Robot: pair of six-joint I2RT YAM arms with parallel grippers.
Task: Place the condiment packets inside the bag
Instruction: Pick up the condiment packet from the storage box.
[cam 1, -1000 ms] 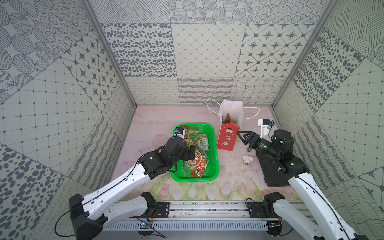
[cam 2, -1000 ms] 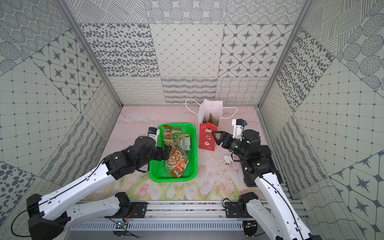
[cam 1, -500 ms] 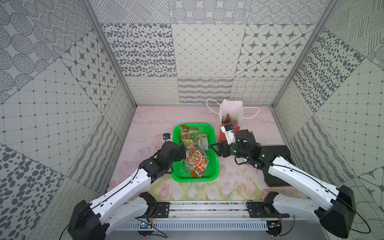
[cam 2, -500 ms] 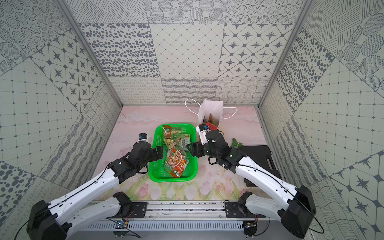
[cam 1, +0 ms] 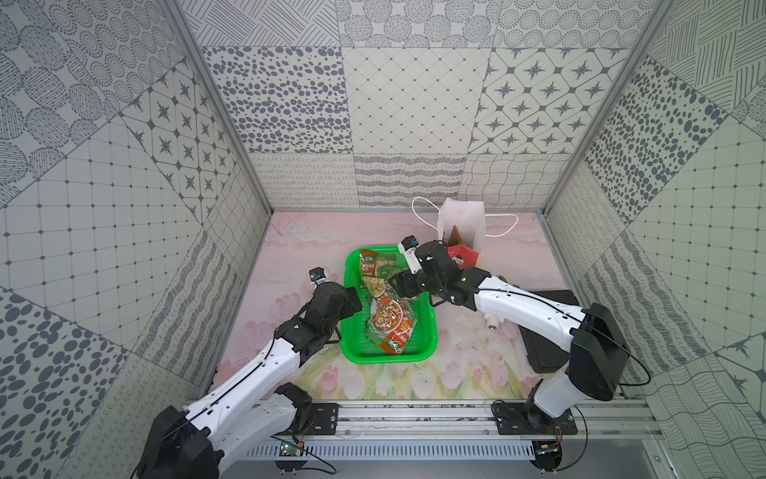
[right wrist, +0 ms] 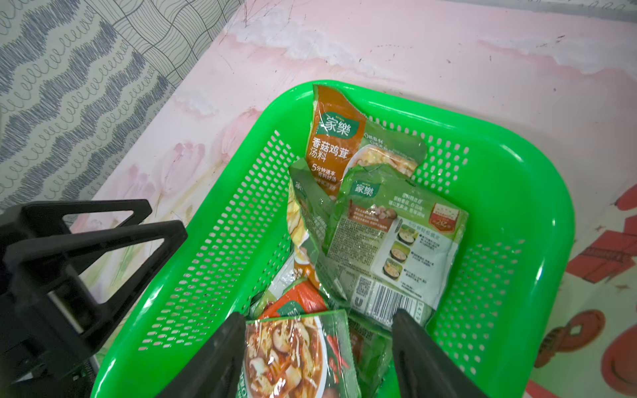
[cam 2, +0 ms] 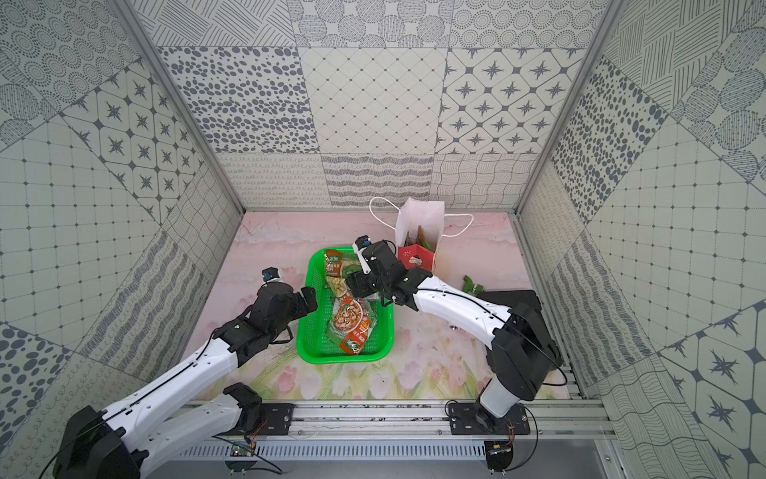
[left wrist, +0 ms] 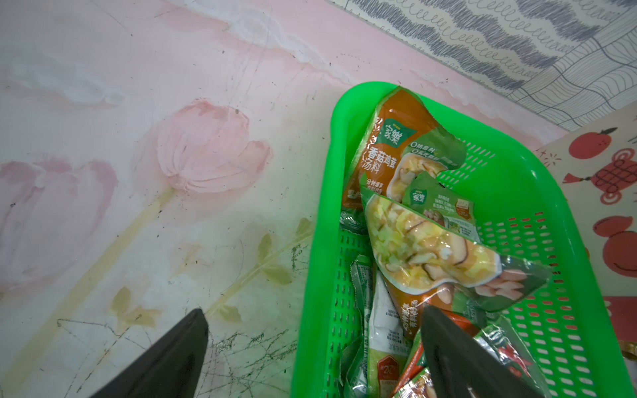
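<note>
Holding at least four condiment packets (cam 1: 387,319), one green basket (cam 1: 389,358), one bag (cam 1: 462,220) beside, left and right jaws apart

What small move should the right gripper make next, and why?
Probably lower the right gripper and close on the mushroom packet lying between its open jaws: it holds nothing, this packet lies on top in the green basket, and the bag stands open nearby.
</note>
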